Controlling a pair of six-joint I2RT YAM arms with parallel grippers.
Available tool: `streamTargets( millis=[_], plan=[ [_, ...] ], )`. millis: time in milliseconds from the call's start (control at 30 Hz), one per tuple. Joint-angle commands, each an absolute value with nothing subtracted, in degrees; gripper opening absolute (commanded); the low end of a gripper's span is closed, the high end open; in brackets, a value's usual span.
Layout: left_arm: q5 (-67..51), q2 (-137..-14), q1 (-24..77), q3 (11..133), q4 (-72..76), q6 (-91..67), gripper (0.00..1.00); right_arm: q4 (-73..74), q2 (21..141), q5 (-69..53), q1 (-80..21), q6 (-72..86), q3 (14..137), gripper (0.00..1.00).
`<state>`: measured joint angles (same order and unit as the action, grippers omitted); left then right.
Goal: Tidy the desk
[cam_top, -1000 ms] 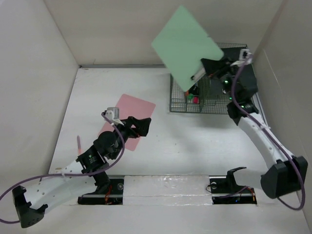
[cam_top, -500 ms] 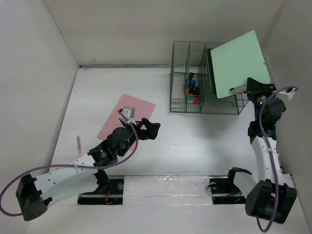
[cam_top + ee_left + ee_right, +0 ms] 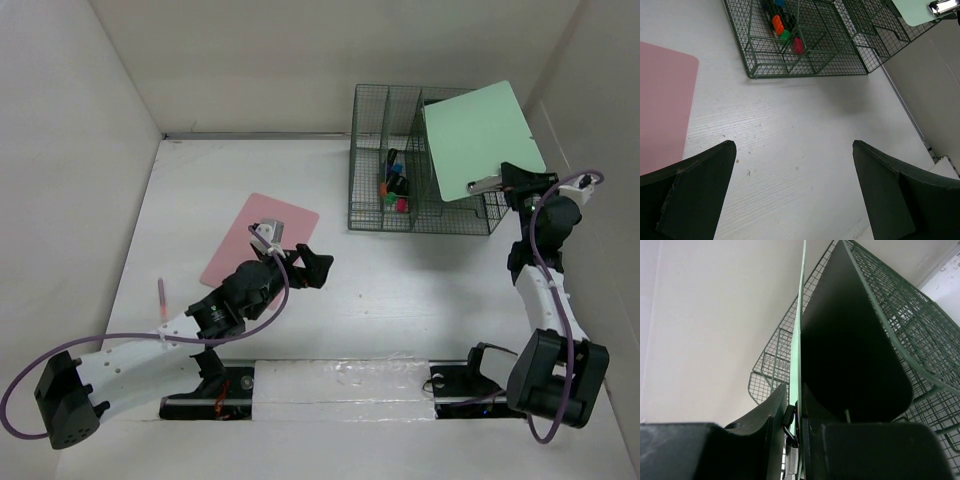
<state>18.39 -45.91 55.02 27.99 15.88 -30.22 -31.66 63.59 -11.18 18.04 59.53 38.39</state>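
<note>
Clamping the pale green flat clipboard (image 3: pixel 480 135), our right hand (image 3: pixel 500 180) hangs it over the green wire-mesh rack (image 3: pixel 385 215) at one o'clock on the white matte counter (image 3: pixel 400 285); our left hand (image 3: pixel 310 265), farther off, gapes empty.

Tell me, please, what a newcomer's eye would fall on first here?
A pale green clipboard, clamped in the right gripper, hovers over the green wire rack at far right. A pink sheet lies flat on the white desk, left of centre, near the open left gripper.
</note>
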Motion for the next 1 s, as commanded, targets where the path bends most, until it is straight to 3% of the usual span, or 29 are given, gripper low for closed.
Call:
streamTargets(
  millis=[0, 467, 633, 767, 867, 967],
  plan=[
    [17.8, -45.8, 55.2, 27.7, 19.3, -29.4, 0.99, -38.1, 64.5, -13.9, 17.7, 59.8, 39.4, 0.00],
    [18.7, -47.7, 55.2, 29.3, 18.1, -29.9, 0.98, -28.3, 67.0, -5.0, 13.0, 57.9, 43.2, 0.10],
    [19.6, -48.2, 55.2, 29.5, 18.0, -30.1, 0.94, -25.1, 64.7, -1.9, 10.3, 55.5, 42.8, 0.20],
    [23.5, -49.7, 55.2, 31.4, 15.5, -29.4, 0.90, -18.4, 61.9, 2.5, 8.6, 50.4, 44.6, 0.50],
    [25.1, -50.4, 55.2, 32.8, 13.6, -29.9, 0.88, -13.6, 57.9, 7.5, 8.6, 47.7, 44.8, 0.83],
    [25.1, -50.5, 55.2, 32.8, 13.6, -30.0, 0.87, -11.1, 55.5, 8.9, 8.6, 46.5, 44.4, 0.90]
  ],
)
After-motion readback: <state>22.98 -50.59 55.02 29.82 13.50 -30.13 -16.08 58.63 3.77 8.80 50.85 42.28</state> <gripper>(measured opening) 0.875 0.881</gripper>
